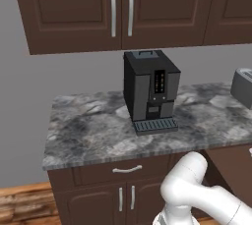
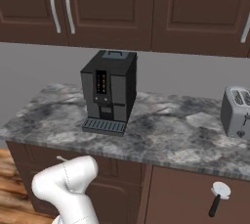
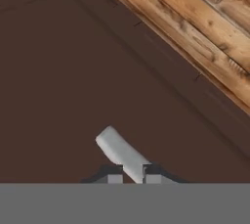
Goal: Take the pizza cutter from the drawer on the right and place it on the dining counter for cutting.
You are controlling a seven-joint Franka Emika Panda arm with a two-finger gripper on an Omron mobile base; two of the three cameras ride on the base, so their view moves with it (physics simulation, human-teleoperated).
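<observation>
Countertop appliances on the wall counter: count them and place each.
2. The black coffee machine stands near the middle of the marbled counter; the grey toaster sits at its right end. Others could lie outside the frames.

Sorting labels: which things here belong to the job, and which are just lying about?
Job: black-handled pizza cutter, by the lower cabinet.
Lying about: black boxy coffee machine, grey metal toaster, grey marbled wall counter.

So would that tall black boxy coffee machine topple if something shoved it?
Probably not easily: the tall black boxy coffee machine stands flat on the grey marbled stone counter, its drip tray widening the foot. It looks heavy, so a low push would likely slide it; a high one might tip it.
</observation>
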